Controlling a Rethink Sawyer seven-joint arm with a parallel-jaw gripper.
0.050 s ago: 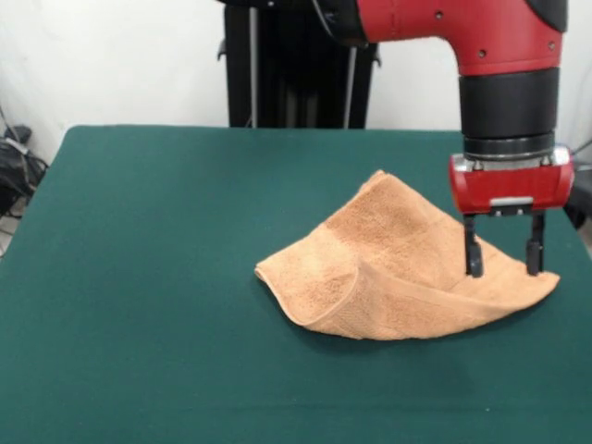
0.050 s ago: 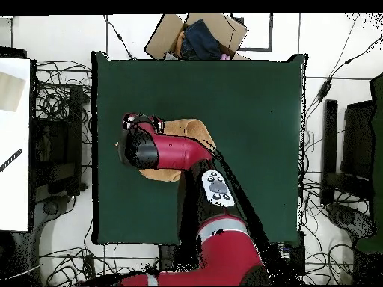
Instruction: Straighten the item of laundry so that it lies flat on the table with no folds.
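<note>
On the Green Table: A Bumpy Orange Towel

Near the right side of the table (image 1: pixel 166 277), in the front view, the towel (image 1: pixel 388 268) lies in a lumpy heap. It is peach-orange and looks soft and fuzzy, like a bath cloth. It is not flat. One corner rises to a little peak at the back, and the left edge curls over itself in a rolled fold. The right corner stretches out to a thin point.

The gripper (image 1: pixel 504 261) hangs over that right corner. Its two black fingers (image 1: pixel 474 254) point down at a tilt and stand spread apart, with a gap between them. The tips are well above the cloth, and they pinch nothing.

The tabletop is dark green and looks like felt. It is much bigger than the towel. Lots of bare green shows to the left and in front of the towel. The right table edge is close to the thin corner.

From overhead, the red arm (image 2: pixel 176 153) covers most of the towel (image 2: pixel 191 131). A cardboard box (image 2: pixel 198 34) sits past the far table edge.
</note>
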